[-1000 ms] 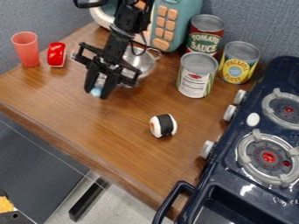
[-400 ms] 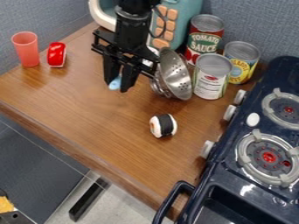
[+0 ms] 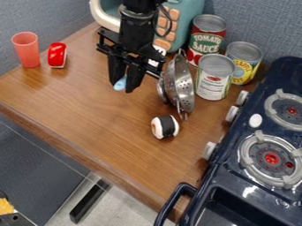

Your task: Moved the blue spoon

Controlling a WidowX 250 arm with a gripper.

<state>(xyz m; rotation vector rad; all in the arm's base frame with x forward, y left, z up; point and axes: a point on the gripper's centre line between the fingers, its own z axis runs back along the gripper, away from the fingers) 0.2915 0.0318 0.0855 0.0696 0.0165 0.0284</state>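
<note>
Over the upper middle part of the wooden counter hangs the black gripper [image 3: 126, 84], left of a metal colander. The blue spoon [image 3: 120, 84] shows as a small light-blue piece between the two fingers, which are closed around it. The rest of the spoon is hidden by the fingers and the gripper body.
The colander [image 3: 179, 84] stands tipped on its side, beside the silver can [image 3: 214, 77]. A sushi roll toy [image 3: 165, 126] lies just below it. Tomato can [image 3: 206, 37] and yellow can [image 3: 242, 62] stand behind. Red cup [image 3: 27, 49] is far left; stove [image 3: 236, 176] is right.
The gripper has moved right with the spoon piece between its fingers. The colander has shifted right and tipped onto its side, and the silver can has been displaced to the right.
</note>
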